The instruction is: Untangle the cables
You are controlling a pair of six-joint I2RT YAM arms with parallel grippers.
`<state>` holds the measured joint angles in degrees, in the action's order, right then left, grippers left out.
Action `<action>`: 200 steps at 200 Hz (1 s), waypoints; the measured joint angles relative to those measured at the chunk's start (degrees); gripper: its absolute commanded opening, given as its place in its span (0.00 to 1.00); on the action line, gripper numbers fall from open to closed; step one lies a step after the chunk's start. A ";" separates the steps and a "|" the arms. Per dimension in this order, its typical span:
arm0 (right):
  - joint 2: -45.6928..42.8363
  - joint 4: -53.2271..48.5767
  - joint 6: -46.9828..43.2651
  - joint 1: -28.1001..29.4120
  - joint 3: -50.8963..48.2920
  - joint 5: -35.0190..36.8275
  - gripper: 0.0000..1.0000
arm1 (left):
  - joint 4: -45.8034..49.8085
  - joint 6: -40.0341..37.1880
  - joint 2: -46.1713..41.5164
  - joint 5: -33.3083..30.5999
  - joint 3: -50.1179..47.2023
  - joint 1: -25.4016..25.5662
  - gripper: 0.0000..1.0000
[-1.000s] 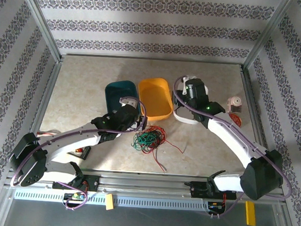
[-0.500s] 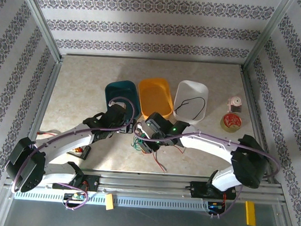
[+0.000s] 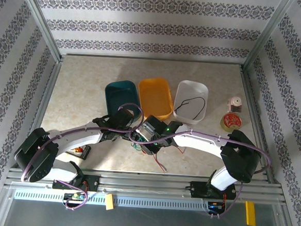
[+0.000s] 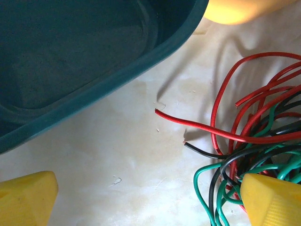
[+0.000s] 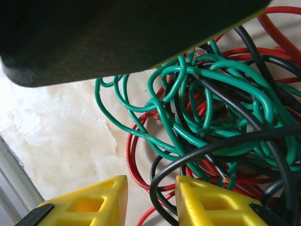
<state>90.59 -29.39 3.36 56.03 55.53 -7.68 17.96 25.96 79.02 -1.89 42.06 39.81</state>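
While wide agape, left tool [image 4: 150, 202] at edge of cables [image 5: 202, 117]; right tool [image 5: 150, 197] narrowly agape, astride them.

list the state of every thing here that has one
cables, tangled in one pile
left gripper, open, at the pile's edge
right gripper, jaws narrow but apart, black loop between them
teal bin, empty
orange bin, empty
white bin, holding one black cable

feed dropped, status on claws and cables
Left claw open at edge of cables by teal bin. Right claw narrowly open on them, black loop in its gap. Tangle knotted; one black cable in white bin.
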 measured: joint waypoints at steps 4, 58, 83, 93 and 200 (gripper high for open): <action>0.00 -0.04 -0.20 0.00 0.00 0.20 0.26 | 0.11 -0.11 0.07 0.00 0.07 0.00 1.00; -0.94 -2.05 -0.76 -0.07 0.15 1.70 0.00 | 0.15 -1.29 0.52 1.01 0.22 0.90 0.99; -5.07 -1.90 -0.70 -1.36 0.15 1.62 0.00 | -1.49 -3.52 0.83 6.19 0.61 2.29 0.99; -7.52 -1.79 -0.52 -2.43 0.15 1.53 0.00 | -2.47 -4.42 0.98 8.41 0.76 2.71 0.99; -21.44 2.67 8.28 -15.80 0.15 -6.38 0.00 | -9.35 -8.00 11.41 11.78 3.85 2.95 0.94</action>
<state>69.14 -26.72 11.64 40.23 55.68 -14.06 8.60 17.96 90.43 9.89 45.91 42.76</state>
